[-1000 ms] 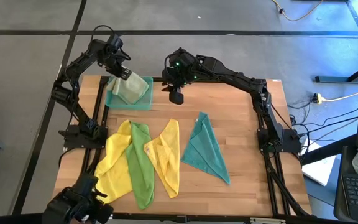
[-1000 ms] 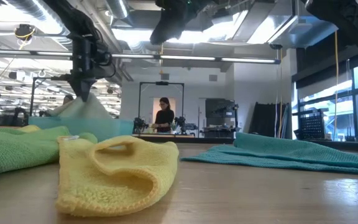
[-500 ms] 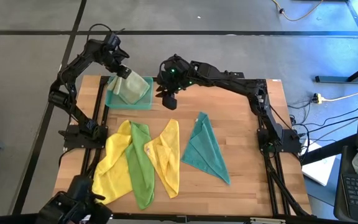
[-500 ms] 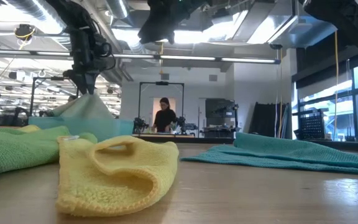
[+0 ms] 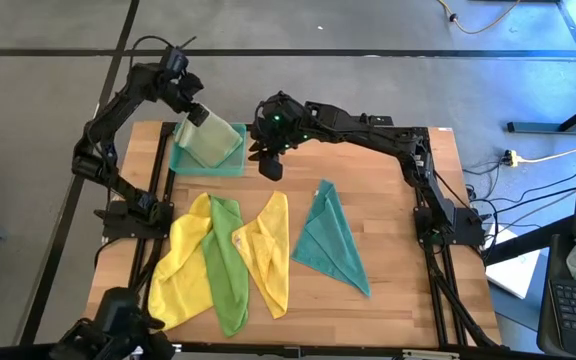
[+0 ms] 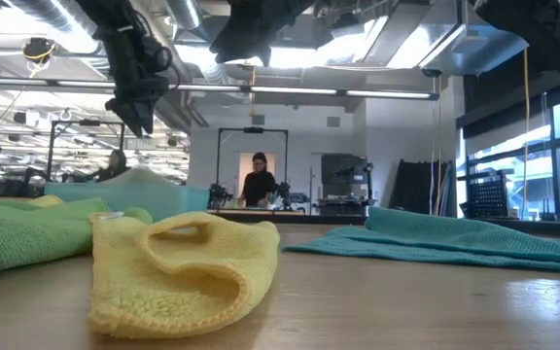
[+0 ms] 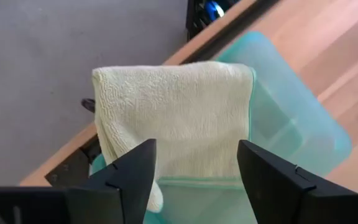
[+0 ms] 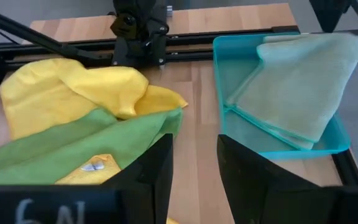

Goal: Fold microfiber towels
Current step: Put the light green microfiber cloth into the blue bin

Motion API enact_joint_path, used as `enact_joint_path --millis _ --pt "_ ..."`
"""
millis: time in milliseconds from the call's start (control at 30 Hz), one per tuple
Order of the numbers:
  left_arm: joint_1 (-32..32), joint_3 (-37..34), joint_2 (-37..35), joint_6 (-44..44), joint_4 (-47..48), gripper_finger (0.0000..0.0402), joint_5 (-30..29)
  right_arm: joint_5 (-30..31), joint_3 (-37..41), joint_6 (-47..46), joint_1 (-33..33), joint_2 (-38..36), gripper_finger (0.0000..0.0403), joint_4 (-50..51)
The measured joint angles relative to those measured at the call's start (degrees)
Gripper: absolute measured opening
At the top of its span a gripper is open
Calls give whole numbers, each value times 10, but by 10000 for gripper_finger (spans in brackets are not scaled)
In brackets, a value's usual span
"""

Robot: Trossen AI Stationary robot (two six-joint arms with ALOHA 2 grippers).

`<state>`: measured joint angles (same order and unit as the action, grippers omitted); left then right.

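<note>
My left gripper (image 7: pixel 194 180) hangs above the olive towel (image 5: pixel 211 143) at the upper left of the high view. Its fingers (image 7: pixel 132 177) stand wide apart and hold nothing. The towel lies folded in the tray (image 5: pixel 180 163). One edge overhangs the tray's far rim and the table edge (the left wrist view shows grey floor under that part).

My right gripper (image 5: pixel 269 165) hovers just right of the tray, top centre of the high view. Its jaws are partly parted and empty.

The remaining towels lie unfolded across the lower half of the table (image 5: pixel 388 240): a yellow towel (image 5: pixel 180 262), a green towel (image 5: pixel 226 268), a second yellow towel (image 5: pixel 269 250) and a teal towel (image 5: pixel 330 240). The first three overlap. The teal towel lies apart, to their right.

Risks, as I judge them:
- The overhanging edge may drag the olive towel off the tray if a finger brushes it on withdrawal.
- A pinch on the overlapping pile may lift two towels at once.
- Both grippers sit near the tray, so crossing paths there invites contact.

Open room: bare wood at the right of the table and along the lower right suits spreading a towel. The tray corner is crowded. The left and right frame rails bound any sideways sweep.
</note>
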<state>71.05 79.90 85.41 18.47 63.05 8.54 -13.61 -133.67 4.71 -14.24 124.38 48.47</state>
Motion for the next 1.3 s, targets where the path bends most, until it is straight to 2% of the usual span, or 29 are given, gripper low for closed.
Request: enact_joint_path --millis 133,367,433,533,667,767,967,1133,1300 --pt "0 0 -17 -20 -6 220 4 3 0 -17 0 5 126 -23" --pt "-9 0 -86 -46 -8 216 124 6 2 -76 1 60 126 -47" --pt "-22 0 -113 -45 -8 213 131 20 1 -94 3 65 126 -50" --pt "-51 1 -150 -24 6 205 90 35 1 -107 5 66 126 -52" --pt "-95 -10 -140 -11 36 189 -5 35 1 -108 6 62 126 -77" --pt "-112 -42 -106 -36 40 174 -30 16 -13 -137 6 60 126 -84" --pt "-122 -90 2 -93 37 150 -46 -75 -13 -208 9 55 126 -79" --pt "-122 -98 80 -79 21 135 -65 -120 -13 -194 15 55 126 -45" --pt "-139 -98 123 -44 -9 119 -150 -129 -13 -162 20 55 126 -20"
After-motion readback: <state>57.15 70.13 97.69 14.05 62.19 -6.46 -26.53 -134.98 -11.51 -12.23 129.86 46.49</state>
